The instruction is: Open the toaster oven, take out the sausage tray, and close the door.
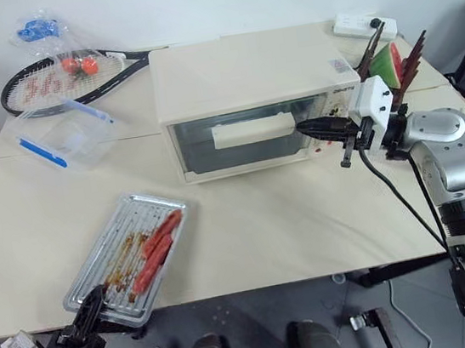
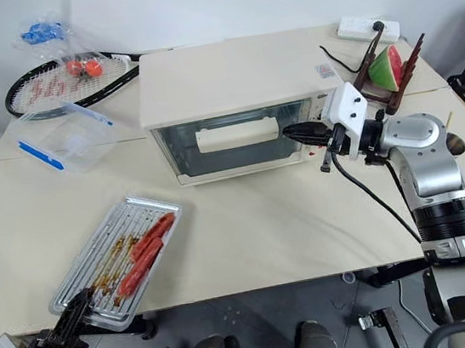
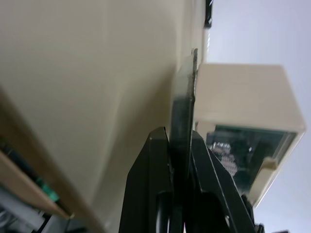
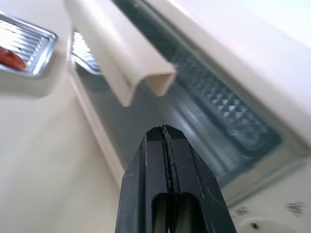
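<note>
Tray's out, door looks shut. Sausage tray point(image 1: 128, 258) sits at the table point(image 1: 291, 226) front edge w/ left gripper point(image 1: 91, 306) fingers pinching its rim. Right gripper point(image 2: 300, 133), fingers pressed together, at toaster oven point(image 1: 248, 95) door point(image 2: 233, 144). Risk imo: a tug drags tray off.

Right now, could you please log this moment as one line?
door: closed | tray: on table, left gripper shut on its edge | right gripper: shut, at door

The right arm reaches level, its fingers point(image 4: 165, 141) pressed together, while the left fingers point(image 3: 156, 150) clamp low.
</note>
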`<state>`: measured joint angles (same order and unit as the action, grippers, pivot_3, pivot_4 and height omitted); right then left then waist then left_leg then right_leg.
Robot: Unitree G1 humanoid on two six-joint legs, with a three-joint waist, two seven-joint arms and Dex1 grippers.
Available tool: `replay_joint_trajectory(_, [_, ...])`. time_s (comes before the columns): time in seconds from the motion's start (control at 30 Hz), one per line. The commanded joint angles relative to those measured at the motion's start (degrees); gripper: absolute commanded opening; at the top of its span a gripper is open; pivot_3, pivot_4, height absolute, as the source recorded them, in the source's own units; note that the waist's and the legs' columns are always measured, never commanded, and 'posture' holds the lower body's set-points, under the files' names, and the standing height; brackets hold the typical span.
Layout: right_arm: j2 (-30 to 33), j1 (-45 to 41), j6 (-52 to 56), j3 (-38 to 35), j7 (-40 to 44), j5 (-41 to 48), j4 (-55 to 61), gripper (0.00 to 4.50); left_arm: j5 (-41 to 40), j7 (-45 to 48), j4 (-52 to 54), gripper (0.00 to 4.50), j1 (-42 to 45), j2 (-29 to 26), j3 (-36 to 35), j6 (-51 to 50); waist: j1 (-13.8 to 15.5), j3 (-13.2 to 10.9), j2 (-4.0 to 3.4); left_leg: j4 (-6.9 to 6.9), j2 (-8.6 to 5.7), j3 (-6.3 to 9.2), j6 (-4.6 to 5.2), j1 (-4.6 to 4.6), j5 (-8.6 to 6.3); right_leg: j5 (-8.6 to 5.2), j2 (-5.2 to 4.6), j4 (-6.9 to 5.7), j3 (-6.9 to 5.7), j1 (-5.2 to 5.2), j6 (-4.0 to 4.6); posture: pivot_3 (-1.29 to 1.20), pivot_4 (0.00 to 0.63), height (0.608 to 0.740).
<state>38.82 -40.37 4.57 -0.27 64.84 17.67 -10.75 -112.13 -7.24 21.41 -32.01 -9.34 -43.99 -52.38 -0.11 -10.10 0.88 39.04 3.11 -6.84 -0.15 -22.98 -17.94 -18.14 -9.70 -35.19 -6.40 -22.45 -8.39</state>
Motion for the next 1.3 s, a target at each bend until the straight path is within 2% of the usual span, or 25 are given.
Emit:
replay_joint_trajectory(0.03, [2.3, 1.8, 3.4, -0.3, 2.3, 2.1, 6.1, 0.02, -0.9, 3.0, -1.1, 0.00, -1.0, -2.4, 1.0, -3.0, 0.1, 0.0, 0.00, 0.00, 0.00, 0.01, 0.00, 0.00, 0.00, 0.00, 0.00, 0.02, -0.01, 0.00, 0.00, 0.00, 0.150, 0.740])
replay_joint_trajectory(0.13, [2.9, 3.1, 4.8, -0.6, 1.9, 1.7, 8.8, 0.02, -0.9, 5.0, -3.8, 0.00, -0.5, -6.6, 3.3, -7.0, 0.0, 0.0, 0.00, 0.00, 0.00, 0.01, 0.00, 0.00, -0.01, 0.00, 0.00, 0.08, -0.01, 0.00, 0.00, 0.00, 0.150, 0.740])
replay_joint_trajectory(0.23, [4.9, 6.4, 10.1, -1.1, 3.6, 4.1, 13.2, 0.02, -0.9, 6.7, -7.8, 0.00, 2.9, -13.4, 7.0, -11.3, 0.3, 0.0, -0.04, -0.01, 0.02, 0.01, -0.01, -0.01, -0.02, 0.00, 0.02, 0.07, -0.01, -0.03, 0.01, 0.00, 0.150, 0.740])
replay_joint_trajectory(0.3, [6.4, 8.8, 11.0, -1.0, 4.8, 4.2, 15.0, 0.02, -0.9, 7.3, -10.4, 0.00, 6.1, -17.3, 9.6, -13.5, 0.4, 0.0, -0.05, -0.01, 0.03, 0.05, -0.02, -0.03, -0.02, -0.01, 0.03, 0.06, -0.04, -0.02, 0.01, 0.00, 0.150, 0.740])
replay_joint_trajectory(0.37, [7.2, 11.0, 11.5, -1.4, 4.6, 4.1, 16.2, 0.02, -0.9, 7.8, -15.0, 0.00, 12.8, -22.1, 14.1, -16.8, 0.5, 0.0, -0.07, 0.00, 0.02, 0.05, -0.02, -0.03, -0.02, -0.01, 0.03, 0.04, -0.02, -0.01, 0.02, 0.00, 0.150, 0.740])
replay_joint_trajectory(0.43, [7.6, 12.4, 11.9, -1.9, 3.9, 4.1, 17.0, 0.02, -0.9, 8.1, -18.5, 0.00, 18.2, -25.5, 17.6, -19.2, 1.6, 0.0, -0.49, 0.00, 0.00, 0.05, -0.03, 0.01, 0.02, 0.00, 0.02, -0.16, -0.01, 0.00, 0.01, 0.00, 0.150, 0.740])
replay_joint_trajectory(0.47, [7.8, 13.2, 12.0, -2.3, 3.4, 4.2, 17.5, 0.02, -0.9, 7.5, -21.1, 0.00, 22.5, -26.6, 19.7, -20.1, 3.4, -0.1, -0.92, 0.03, -0.05, 0.10, -0.03, 0.02, 0.08, 0.00, -0.01, -0.13, -0.01, -0.01, 0.02, 0.00, 0.150, 0.740])
replay_joint_trajectory(0.57, [8.1, 14.5, 12.5, -2.9, 2.4, 4.3, 18.6, 0.02, -0.9, 7.3, -25.9, 0.00, 29.5, -28.7, 23.3, -22.0, 5.4, -0.1, -1.18, 0.00, -0.21, 0.63, -0.10, -0.07, 0.50, 0.10, -0.04, -0.38, -0.11, -0.03, 0.30, 0.00, 0.150, 0.740])
replay_joint_trajectory(0.63, [8.8, 16.5, 13.0, -4.2, 1.3, 4.5, 20.0, 0.02, -0.9, 6.2, -30.7, 0.00, 38.6, -29.5, 28.6, -23.5, 7.0, -0.1, -1.27, -0.03, -0.36, 1.22, -0.18, -0.10, 0.59, 0.22, -0.03, -0.33, -0.21, -0.10, 0.51, 0.00, 0.150, 0.740])
replay_joint_trajectory(0.7, [9.3, 18.3, 13.6, -5.4, 0.4, 4.7, 21.6, 0.02, -0.9, 5.5, -34.0, 0.00, 44.1, -29.9, 31.6, -24.2, 8.9, -0.1, -1.60, -0.04, -0.47, 1.54, -0.16, -0.22, 0.84, 0.38, -0.03, -0.22, -0.28, 0.05, 0.68, 0.00, 0.150, 0.740])
replay_joint_trajectory(0.8, [10.2, 21.6, 13.6, -7.4, -1.0, 4.5, 23.5, 0.02, -0.8, 5.6, -38.2, 0.00, 50.8, -29.4, 34.2, -25.2, 10.5, -0.1, -1.80, -0.17, -0.38, 1.59, -0.29, -0.81, 1.67, 0.49, -0.11, 0.06, 0.00, 0.13, 0.88, 0.00, 0.150, 0.740])
replay_joint_trajectory(0.87, [10.8, 23.7, 14.0, -8.7, -1.6, 4.8, 25.3, 0.02, -0.8, 6.0, -38.9, 0.00, 52.2, -29.8, 34.1, -25.3, 11.1, -0.1, -1.83, -0.37, -0.36, 1.60, -0.10, -1.40, 2.30, 0.65, -0.14, 0.37, -0.01, 0.01, 1.09, 0.00, 0.150, 0.740])
replay_joint_trajectory(1.07, [11.4, 25.3, 14.5, -9.7, -2.4, 5.3, 26.3, 0.02, -0.9, 6.6, -38.3, 0.00, 50.0, -31.1, 31.6, -25.4, 10.9, -0.1, -1.82, -1.01, -0.43, 1.62, -0.09, -2.10, 3.21, 1.12, -0.17, 0.95, -0.13, -0.02, 0.95, 0.00, 0.150, 0.740])
replay_joint_trajectory(1.17, [11.4, 24.4, 14.1, -9.0, -2.0, 5.1, 25.3, 0.02, -0.9, 7.1, -36.1, 0.00, 46.6, -31.0, 28.6, -25.3, 10.6, -0.1, -1.79, -1.05, -0.44, 1.64, -0.24, -2.23, 3.42, 1.49, -0.13, 0.86, -0.16, -0.03, 0.27, 0.00, 0.150, 0.740])
replay_joint_trajectory(1.3, [11.6, 22.6, 12.6, -7.2, 0.1, 4.4, 22.3, 0.02, -0.9, 7.2, -32.0, 0.00, 41.7, -30.5, 25.5, -25.0, 9.4, -0.2, -1.68, -1.18, -0.40, 1.65, -0.28, -2.24, 3.44, 1.49, -0.07, 1.00, -0.18, -0.03, 0.27, 0.00, 0.150, 0.740])
